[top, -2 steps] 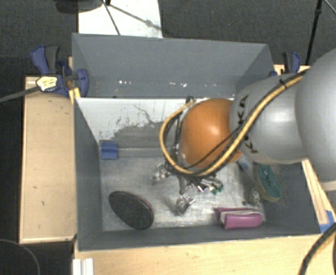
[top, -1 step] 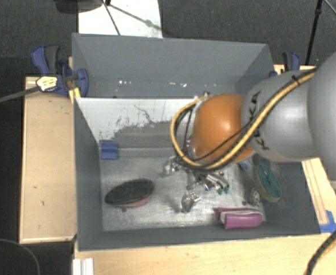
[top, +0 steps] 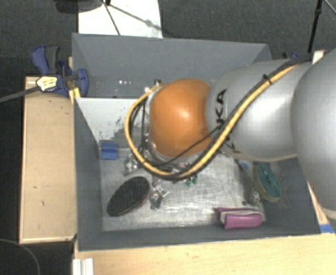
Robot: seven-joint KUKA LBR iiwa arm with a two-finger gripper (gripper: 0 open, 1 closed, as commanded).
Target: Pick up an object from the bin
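Observation:
My gripper reaches down in the left middle of the bin, under the orange cover. One metal fingertip shows at the right end of a black oval brush; the other sits up and to the left of it. The fingers stand apart, open, and the brush's upper right end lies close by them, flat on the bin floor. A small blue block rests against the left wall, above the brush.
A purple and pink box lies at the front right of the bin. A teal round thing and a small dark piece sit by the right wall, partly under the arm.

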